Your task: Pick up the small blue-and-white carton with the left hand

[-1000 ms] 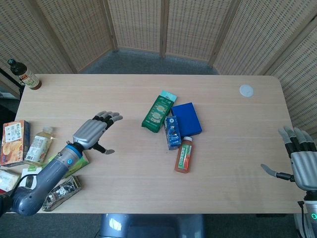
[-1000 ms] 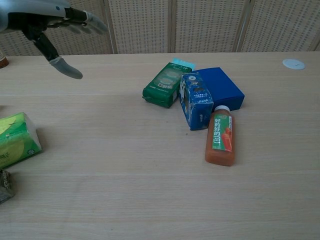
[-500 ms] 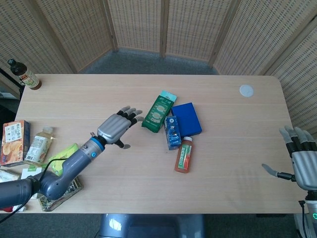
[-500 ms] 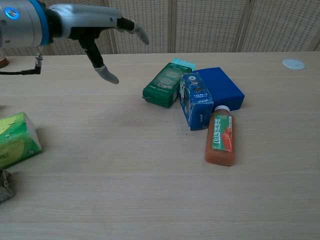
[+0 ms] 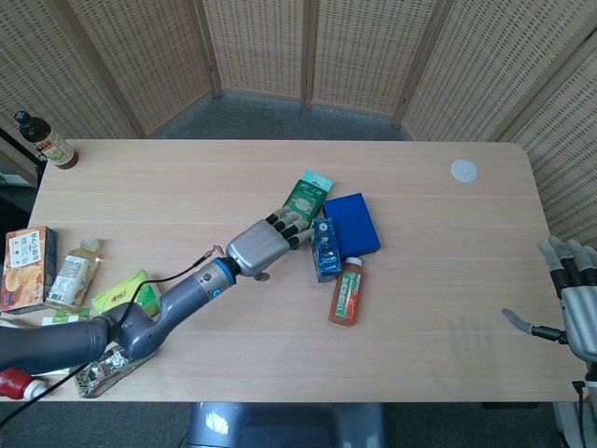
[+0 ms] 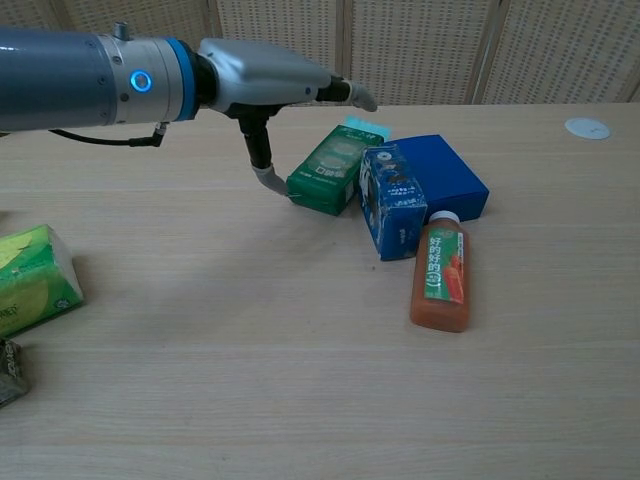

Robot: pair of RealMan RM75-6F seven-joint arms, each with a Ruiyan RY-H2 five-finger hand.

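Left hand (image 5: 266,245) has swept right, now over the green pack (image 5: 300,207), fingers spread, holding nothing. Blue-and-white carton (image 6: 392,199) lies untouched on the worktop (image 6: 250,340), between green pack and juice bottle (image 6: 441,278). Grasp not started.

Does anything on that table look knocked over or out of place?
The orange juice bottle lies on its side instead of standing, beside the small blue-and-white carton. The green packet lies flat beside the blue box.
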